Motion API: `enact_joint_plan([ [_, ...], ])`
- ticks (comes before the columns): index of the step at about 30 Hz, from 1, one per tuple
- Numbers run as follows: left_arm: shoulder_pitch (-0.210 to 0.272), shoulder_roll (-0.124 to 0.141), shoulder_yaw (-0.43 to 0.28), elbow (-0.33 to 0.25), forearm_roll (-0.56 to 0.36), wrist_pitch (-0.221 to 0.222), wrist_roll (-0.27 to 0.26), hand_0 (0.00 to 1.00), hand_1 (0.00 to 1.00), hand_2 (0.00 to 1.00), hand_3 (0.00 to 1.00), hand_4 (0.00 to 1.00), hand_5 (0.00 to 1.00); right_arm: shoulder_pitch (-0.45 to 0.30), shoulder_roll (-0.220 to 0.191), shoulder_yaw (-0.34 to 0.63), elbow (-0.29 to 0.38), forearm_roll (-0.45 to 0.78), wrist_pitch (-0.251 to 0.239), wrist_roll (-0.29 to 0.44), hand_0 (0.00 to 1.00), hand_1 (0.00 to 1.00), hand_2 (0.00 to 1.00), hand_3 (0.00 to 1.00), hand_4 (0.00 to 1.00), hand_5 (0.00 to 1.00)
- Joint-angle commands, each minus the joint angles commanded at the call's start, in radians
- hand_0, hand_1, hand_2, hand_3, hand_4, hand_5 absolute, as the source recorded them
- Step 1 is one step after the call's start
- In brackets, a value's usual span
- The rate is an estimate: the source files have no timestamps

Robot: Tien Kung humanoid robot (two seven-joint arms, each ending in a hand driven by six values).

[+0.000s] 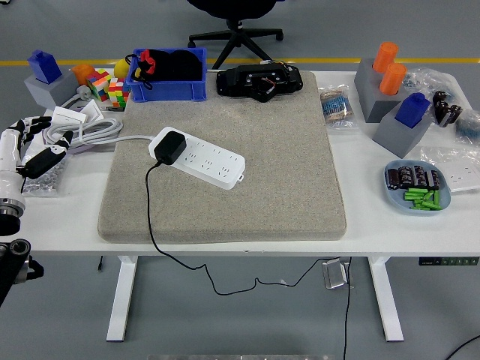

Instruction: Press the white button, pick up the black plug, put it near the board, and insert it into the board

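Left hand (34,146) at table's left edge, fingers loosely spread, holding nothing. Black plug (170,146) sits to its right, seated in the far-left end of the white power strip (199,157) on the grey mat (262,187). Strip's long axis runs diagonally down-right. Left hand is the nearer; right hand unseen.

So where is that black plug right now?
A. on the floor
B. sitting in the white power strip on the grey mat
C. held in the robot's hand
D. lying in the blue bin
B: the black plug sits in the left end of the white power strip on the grey mat, its cord trailing off the table's front edge.
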Motion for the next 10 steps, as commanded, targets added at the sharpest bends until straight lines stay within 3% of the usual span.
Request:
enact_joint_plan([
  [10, -0.003, 0.0, 0.006, 0.001, 0.001, 0.001, 0.003, 0.832, 0.821, 0.747, 0.709, 0.795, 0.358, 0.004, -0.004, -0.007, -0.003, -0.003, 0.006, -0.008, 0.779, 0.674, 0.646, 0.603, 0.653, 0.427],
])
